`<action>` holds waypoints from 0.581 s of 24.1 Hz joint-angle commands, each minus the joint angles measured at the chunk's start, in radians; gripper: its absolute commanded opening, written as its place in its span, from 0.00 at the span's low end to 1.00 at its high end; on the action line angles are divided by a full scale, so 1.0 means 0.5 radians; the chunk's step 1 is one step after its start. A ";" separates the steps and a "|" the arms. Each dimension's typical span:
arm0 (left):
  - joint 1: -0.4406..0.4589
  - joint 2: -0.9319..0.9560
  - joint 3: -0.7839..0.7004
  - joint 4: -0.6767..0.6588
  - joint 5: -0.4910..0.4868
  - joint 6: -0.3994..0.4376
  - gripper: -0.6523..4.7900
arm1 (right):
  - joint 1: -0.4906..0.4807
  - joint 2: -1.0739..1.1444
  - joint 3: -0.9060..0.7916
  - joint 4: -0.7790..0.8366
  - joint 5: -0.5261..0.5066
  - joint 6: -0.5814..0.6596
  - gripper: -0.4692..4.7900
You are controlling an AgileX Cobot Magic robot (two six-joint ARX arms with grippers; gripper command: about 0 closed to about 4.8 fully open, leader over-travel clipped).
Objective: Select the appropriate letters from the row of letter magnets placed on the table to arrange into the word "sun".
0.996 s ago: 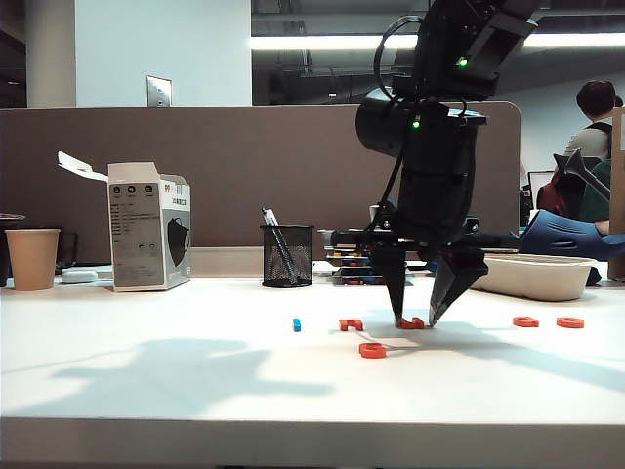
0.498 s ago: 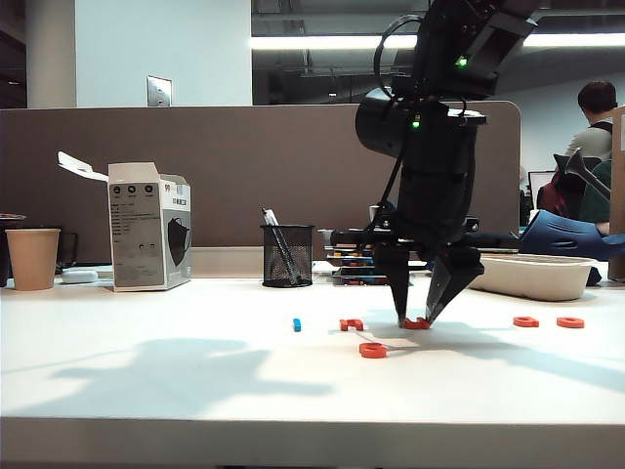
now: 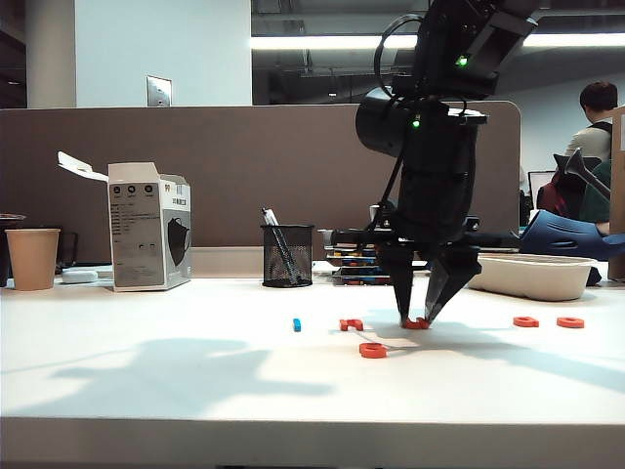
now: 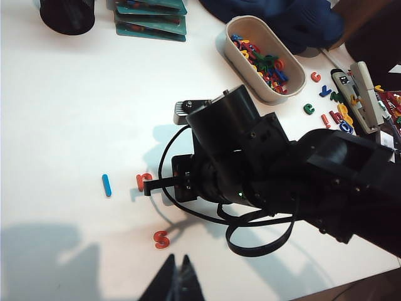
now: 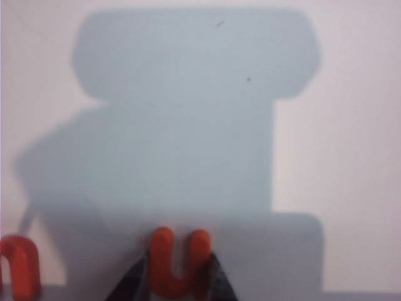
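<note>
The orange u (image 5: 177,262) lies flat on the white desk (image 3: 146,381) right between my right fingers (image 3: 417,319); their tips sit close on either side of it, narrow gap, touching or nearly so, can't tell if it's clamped. In the right wrist view a dark fingertip (image 5: 130,281) shows on each flank of the u. The orange n (image 3: 351,323) lies just beside those fingers, on the blue piece's side. The orange s (image 3: 372,349) lies near them, closer to the desk's front edge. The small blue piece (image 3: 296,323) lies past the n, farther off. Two more orange letters (image 3: 547,320) lie well apart on the other side of my right fingers. My left fingers (image 4: 175,283) hang high above the desk, tips drawn together to a narrow point, holding nothing. Behind my right fingers stand a mesh pen cup (image 3: 287,255) and a tray of mixed letters (image 4: 264,59); a white box (image 3: 148,226) and a paper cup (image 3: 32,258) stand well off.
</note>
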 commanded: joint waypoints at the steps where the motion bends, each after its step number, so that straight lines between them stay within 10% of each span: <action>1: -0.002 -0.008 0.009 0.014 -0.008 0.002 0.11 | 0.005 0.013 -0.009 -0.021 -0.034 0.009 0.25; 14: -0.002 -0.008 0.009 0.014 -0.008 0.002 0.11 | -0.012 -0.154 -0.007 -0.049 -0.020 -0.099 0.25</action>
